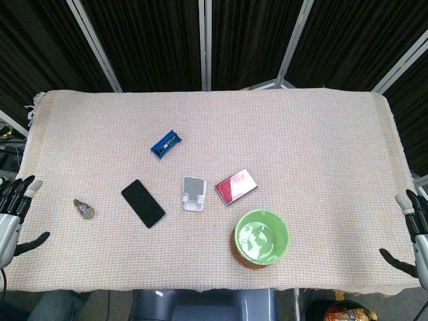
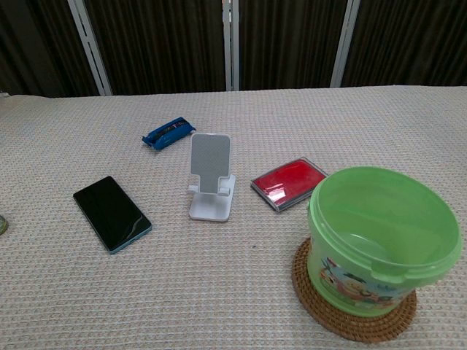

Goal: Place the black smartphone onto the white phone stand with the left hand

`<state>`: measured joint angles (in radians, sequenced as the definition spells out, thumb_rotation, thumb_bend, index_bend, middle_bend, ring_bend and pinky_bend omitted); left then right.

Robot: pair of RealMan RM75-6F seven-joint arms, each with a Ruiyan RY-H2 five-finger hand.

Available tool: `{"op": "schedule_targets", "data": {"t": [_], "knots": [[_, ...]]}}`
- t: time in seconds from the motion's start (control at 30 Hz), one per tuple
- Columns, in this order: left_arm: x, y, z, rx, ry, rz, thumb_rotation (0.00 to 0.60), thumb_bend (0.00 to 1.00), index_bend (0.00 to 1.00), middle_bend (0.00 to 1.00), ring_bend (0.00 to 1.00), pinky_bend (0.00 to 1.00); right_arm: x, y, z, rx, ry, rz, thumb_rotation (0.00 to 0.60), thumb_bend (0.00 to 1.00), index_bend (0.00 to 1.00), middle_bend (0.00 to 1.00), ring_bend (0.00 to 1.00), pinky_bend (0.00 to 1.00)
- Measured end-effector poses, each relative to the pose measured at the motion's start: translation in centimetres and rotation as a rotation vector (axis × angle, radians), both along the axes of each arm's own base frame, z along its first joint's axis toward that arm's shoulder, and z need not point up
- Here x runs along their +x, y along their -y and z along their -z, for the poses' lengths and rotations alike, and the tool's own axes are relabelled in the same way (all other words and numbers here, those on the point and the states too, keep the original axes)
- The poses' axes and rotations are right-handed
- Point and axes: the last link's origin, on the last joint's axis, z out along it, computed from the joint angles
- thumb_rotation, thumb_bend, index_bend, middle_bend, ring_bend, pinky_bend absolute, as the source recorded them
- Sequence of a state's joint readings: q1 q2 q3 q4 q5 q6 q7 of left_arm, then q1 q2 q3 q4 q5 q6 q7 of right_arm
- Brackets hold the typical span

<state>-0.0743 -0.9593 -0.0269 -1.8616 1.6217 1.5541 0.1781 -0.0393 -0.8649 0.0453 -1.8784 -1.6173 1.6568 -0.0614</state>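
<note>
The black smartphone (image 1: 142, 203) (image 2: 112, 213) lies flat, screen up, on the woven tablecloth, just left of the white phone stand (image 1: 194, 193) (image 2: 211, 178). The stand is upright and holds nothing. My left hand (image 1: 15, 214) hangs at the table's left edge, well left of the phone, fingers spread and holding nothing. At the right edge my right hand (image 1: 414, 231) is likewise open with nothing in it. Neither hand shows in the chest view.
A blue wrapped bar (image 1: 165, 142) (image 2: 168, 133) lies behind the phone. A red flat case (image 1: 235, 186) (image 2: 289, 181) sits right of the stand. A green bucket (image 1: 261, 237) (image 2: 381, 238) stands on a woven coaster at the front right. A small brownish object (image 1: 83, 209) lies left of the phone.
</note>
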Motion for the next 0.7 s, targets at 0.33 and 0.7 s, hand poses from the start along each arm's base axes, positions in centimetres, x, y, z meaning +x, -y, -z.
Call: {"op": "schedule_targets", "data": {"t": [0.33, 0.7], "knots": [[-0.4, -0.5, 0.5, -0.021, -0.012, -0.021, 0.6, 0.0, 0.0, 0.0, 0.0, 0.0, 0.0, -0.1, 0.0, 0.001, 0.003, -0.002, 0.6, 0.0, 0.0, 0.0, 0.0, 0.0], [0.0, -7.1, 5.8, -0.238, -0.068, 0.07, 0.6, 0.0, 0.0, 0.0, 0.0, 0.0, 0.0, 0.7, 0.2, -0.012, -0.02, 0.011, 0.6, 0.0, 0.0, 0.0, 0.0, 0.0]]}}
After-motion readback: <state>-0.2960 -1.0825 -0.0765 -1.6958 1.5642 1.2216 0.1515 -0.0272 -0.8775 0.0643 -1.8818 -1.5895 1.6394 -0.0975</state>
